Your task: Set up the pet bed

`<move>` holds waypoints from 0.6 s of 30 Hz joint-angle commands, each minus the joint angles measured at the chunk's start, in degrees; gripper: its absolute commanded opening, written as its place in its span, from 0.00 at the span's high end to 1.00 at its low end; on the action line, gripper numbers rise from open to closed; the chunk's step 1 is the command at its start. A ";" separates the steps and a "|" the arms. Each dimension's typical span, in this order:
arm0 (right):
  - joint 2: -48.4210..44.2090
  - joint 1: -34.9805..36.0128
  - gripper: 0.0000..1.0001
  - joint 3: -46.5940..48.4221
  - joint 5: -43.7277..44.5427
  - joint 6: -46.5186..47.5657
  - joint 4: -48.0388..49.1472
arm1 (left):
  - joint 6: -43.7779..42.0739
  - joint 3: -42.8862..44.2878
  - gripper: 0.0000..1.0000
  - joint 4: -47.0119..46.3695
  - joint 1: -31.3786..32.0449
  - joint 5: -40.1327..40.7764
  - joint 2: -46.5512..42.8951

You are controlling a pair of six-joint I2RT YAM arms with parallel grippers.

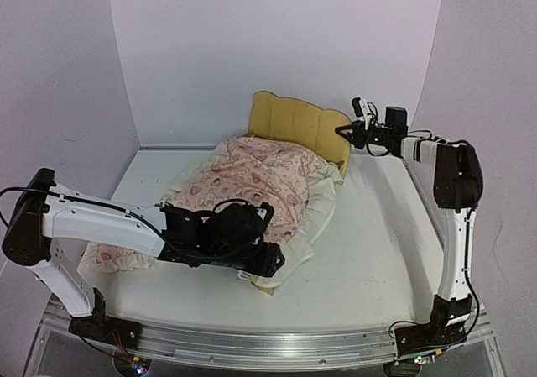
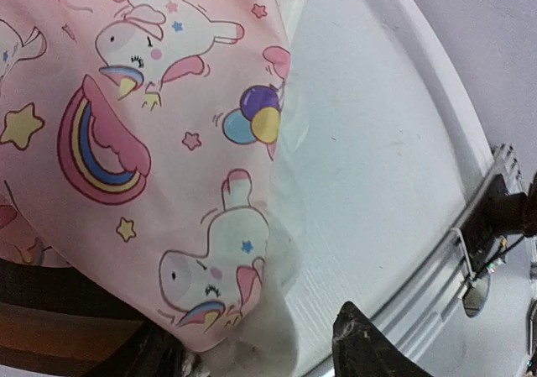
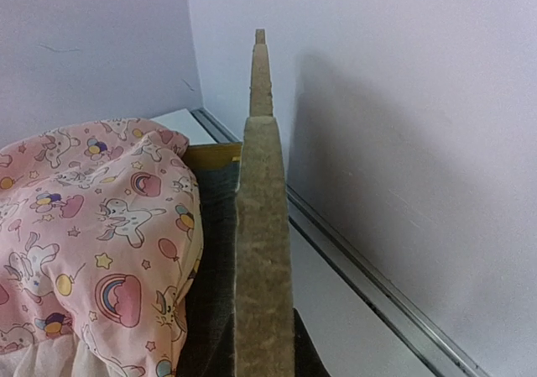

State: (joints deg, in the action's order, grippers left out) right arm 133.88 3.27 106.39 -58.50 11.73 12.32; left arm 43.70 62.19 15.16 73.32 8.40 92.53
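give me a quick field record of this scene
pet bed: plywood frame, mostly covered
blanket: pink unicorn print, draped over the bed, trailing left
mattress pad: dark strip showing beside the headboard
left gripper: at the bed's near end, jaws apart around the blanket's ruffled edge
right gripper: closed on the headboard's right edge

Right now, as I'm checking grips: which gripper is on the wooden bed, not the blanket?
The right gripper, clamping the pet bed by its headboard edge. The left gripper is at the pink blanket.
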 commanded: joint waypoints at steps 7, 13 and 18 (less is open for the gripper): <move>-30.29 -0.89 1.00 -30.21 41.39 -5.40 1.43 | 2.78 -1.95 0.24 9.88 -3.64 14.04 -10.66; -41.50 -2.13 1.00 -42.64 51.21 -9.31 -3.03 | 1.65 -3.77 0.18 9.44 -9.92 12.70 -14.36; -48.85 -2.08 1.00 -52.62 53.79 -13.46 -5.43 | -2.43 -2.66 0.12 8.35 -14.82 10.96 -14.95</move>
State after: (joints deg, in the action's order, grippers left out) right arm 93.80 2.66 59.46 -16.40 5.80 10.48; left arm 44.86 58.72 24.25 61.54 19.79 79.26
